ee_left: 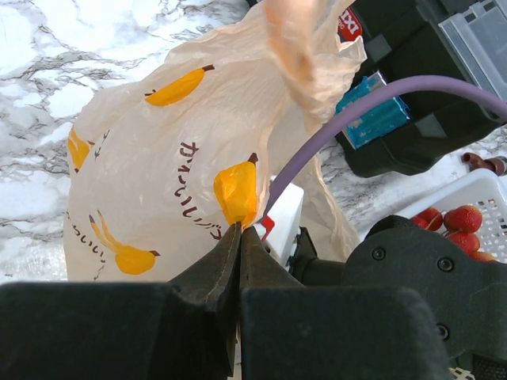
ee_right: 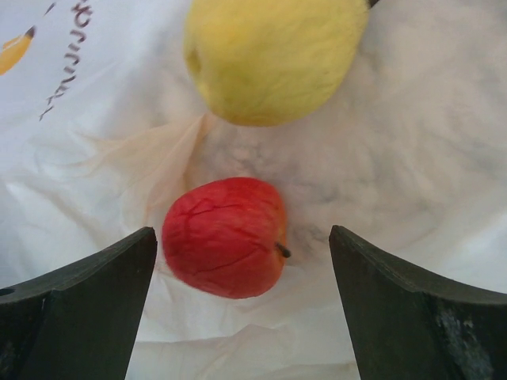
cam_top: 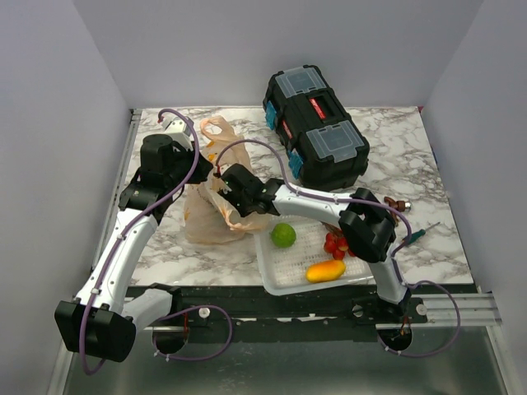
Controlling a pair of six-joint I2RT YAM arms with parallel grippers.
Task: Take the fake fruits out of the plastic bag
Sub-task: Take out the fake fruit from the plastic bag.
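Observation:
The peach-tan plastic bag point(cam_top: 216, 216) with banana prints lies at the table's centre left. My left gripper point(ee_left: 239, 228) is shut on a fold of the bag point(ee_left: 150, 158) and holds it up. My right gripper point(cam_top: 226, 181) reaches into the bag's mouth. In the right wrist view it is open point(ee_right: 242, 232), with the red round fruit point(ee_right: 226, 237) between the jaws, nearer the left one and not touching either. The yellow lemon-like fruit point(ee_right: 273, 55) lies just beyond it on the bag's floor. The red berry bunch point(cam_top: 336, 243) lies in the basket.
The white mesh basket point(cam_top: 280, 276) stands at the front centre right and holds a green ball point(cam_top: 283, 234) and an orange mango-like fruit point(cam_top: 326, 270). A black toolbox point(cam_top: 317, 123) stands at the back. Small brown items point(cam_top: 396, 202) and a green-handled tool point(cam_top: 417, 235) lie at the right.

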